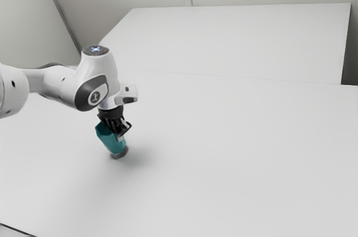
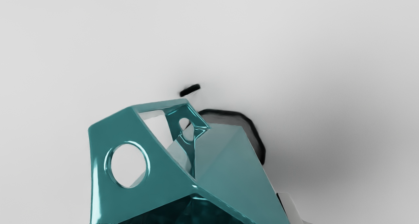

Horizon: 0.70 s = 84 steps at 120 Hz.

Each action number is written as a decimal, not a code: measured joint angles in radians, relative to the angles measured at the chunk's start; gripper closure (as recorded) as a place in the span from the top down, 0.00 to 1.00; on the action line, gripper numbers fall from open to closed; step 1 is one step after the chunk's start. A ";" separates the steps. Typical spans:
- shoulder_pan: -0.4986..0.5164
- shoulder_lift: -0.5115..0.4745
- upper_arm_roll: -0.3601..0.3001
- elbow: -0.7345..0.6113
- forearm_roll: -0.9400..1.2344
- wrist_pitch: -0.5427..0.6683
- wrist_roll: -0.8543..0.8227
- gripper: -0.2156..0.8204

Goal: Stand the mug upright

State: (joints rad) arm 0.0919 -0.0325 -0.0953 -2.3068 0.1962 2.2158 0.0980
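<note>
Pincer (image 1: 119,133) at tilted mug (image 1: 113,143); arm emblem (image 1: 95,97)

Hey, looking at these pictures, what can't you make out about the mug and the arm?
- Rest of the mug: wrist view, cut off by the bottom edge.
- Whether the pincer grips it: exterior view, too small.
- Whether it touches the table: exterior view, lost in the dark patch beneath.
- Arm's base: exterior view, cut off by the left edge.

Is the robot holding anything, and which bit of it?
I can't tell if the mug is held. My gripper is right at its upper part, and the mug is tilted, but I can't see a grip from both sides.
</note>
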 joint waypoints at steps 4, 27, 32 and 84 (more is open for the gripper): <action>0.000 0.009 0.000 0.000 0.001 0.009 -0.008 0.04; -0.002 0.050 0.002 -0.001 0.010 0.049 -0.045 0.04; -0.002 0.053 0.001 -0.001 0.012 0.055 -0.052 0.04; -0.017 -0.026 0.000 0.029 -0.001 0.048 -0.085 0.65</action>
State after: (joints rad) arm 0.0749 -0.0588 -0.0953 -2.2775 0.1948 2.2636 0.0131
